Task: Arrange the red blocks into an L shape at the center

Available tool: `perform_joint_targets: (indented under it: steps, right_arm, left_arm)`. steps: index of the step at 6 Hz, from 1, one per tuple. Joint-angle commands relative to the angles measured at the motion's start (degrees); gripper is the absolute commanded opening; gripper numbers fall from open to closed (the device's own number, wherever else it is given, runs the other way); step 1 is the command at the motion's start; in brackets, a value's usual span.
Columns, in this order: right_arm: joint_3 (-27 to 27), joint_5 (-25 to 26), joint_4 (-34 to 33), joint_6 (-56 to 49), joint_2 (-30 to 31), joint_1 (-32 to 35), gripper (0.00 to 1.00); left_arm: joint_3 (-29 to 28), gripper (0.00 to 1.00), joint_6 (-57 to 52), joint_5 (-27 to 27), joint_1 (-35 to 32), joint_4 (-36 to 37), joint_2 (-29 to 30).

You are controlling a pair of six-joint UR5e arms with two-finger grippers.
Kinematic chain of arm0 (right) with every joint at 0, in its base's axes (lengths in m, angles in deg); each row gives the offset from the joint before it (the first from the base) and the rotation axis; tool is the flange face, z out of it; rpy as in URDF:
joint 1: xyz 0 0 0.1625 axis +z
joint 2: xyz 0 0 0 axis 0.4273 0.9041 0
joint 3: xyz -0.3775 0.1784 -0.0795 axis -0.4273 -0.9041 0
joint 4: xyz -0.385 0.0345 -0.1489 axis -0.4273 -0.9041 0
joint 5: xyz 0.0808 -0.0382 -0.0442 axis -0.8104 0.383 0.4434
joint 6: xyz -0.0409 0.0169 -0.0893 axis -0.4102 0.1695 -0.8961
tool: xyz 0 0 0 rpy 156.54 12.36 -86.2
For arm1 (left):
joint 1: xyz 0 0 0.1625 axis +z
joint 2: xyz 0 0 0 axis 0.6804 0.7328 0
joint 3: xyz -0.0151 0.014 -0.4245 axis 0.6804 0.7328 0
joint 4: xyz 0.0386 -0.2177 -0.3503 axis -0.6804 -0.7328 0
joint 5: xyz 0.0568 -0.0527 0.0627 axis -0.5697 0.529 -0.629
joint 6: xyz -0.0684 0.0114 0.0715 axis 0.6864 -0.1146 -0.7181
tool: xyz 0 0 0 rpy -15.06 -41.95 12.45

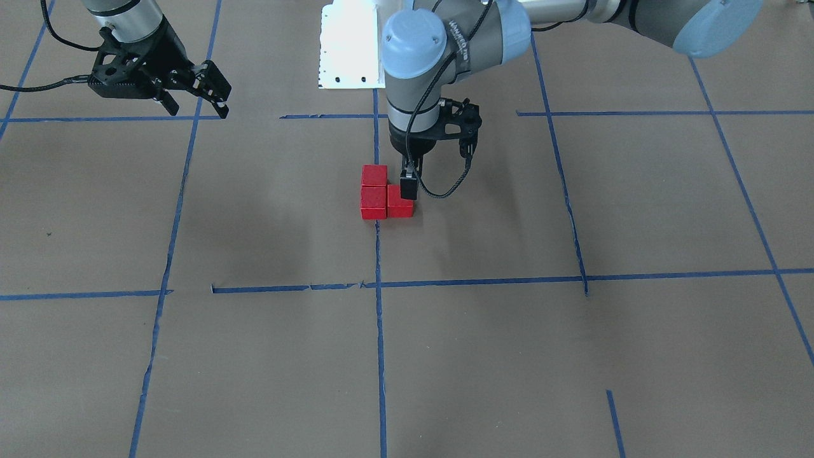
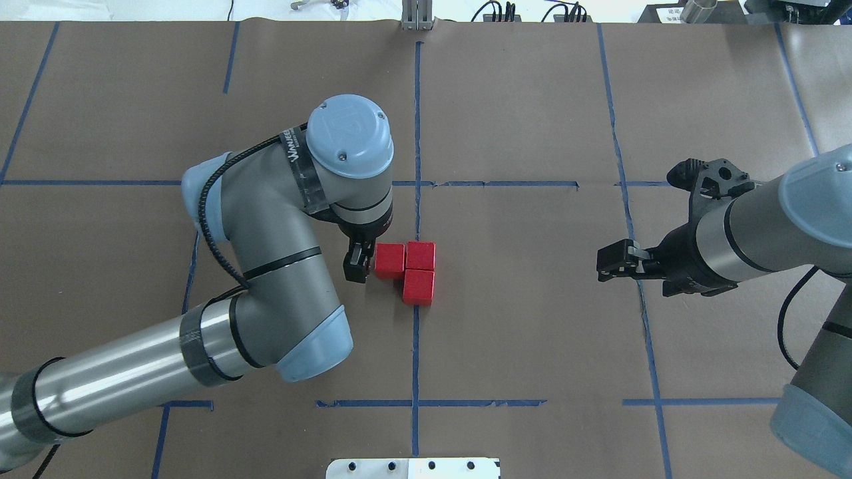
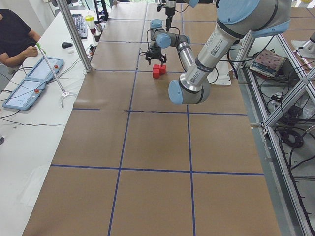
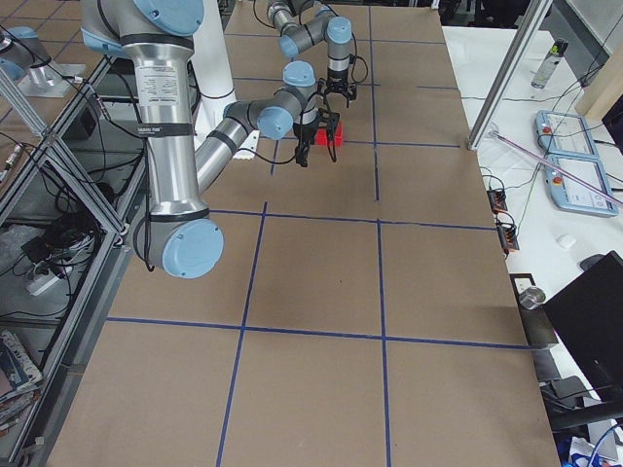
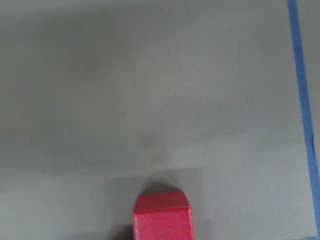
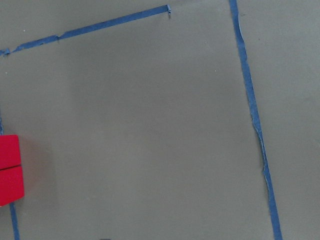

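Three red blocks lie touching in an L at the table's centre, on one of the blue tape lines: one (image 2: 389, 261) on the left, one (image 2: 421, 255) beside it, and one (image 2: 418, 287) nearer the robot. They show in the front view too (image 1: 374, 202). My left gripper (image 2: 356, 263) points down, is open, and hovers near the outer side of the left block (image 1: 400, 203). That block fills the bottom of the left wrist view (image 5: 161, 216). My right gripper (image 2: 609, 263) is open and empty, hovering well to the right (image 1: 199, 111). Two blocks (image 6: 9, 170) show at the right wrist view's left edge.
The table is brown paper with a blue tape grid (image 2: 416, 133). The white robot base plate (image 2: 413, 468) sits at the near edge. In the exterior left view an operator (image 3: 15, 39) sits at a side table with tablets.
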Motion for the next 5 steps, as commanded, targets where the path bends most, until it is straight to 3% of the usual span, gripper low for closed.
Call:
perform_joint_targets:
  steps: [1,3,5]
  right_arm:
    - [-0.3,-7.9,-0.4,-5.2,2.0,8.5,1.00]
    - [-2.3,-14.2,-0.5,-17.8,6.7,17.9,1.00]
    - [-6.2,-17.7,-0.6,-33.4,11.2,27.6,1.00]
  left_arm:
    - [8.3,1.00,-12.8,2.0,-4.3,1.5,-5.5]
    - [12.5,1.00,-32.6,7.8,-12.9,1.5,-12.6]
    - [15.6,1.00,-55.7,10.2,-19.0,1.2,-21.3]
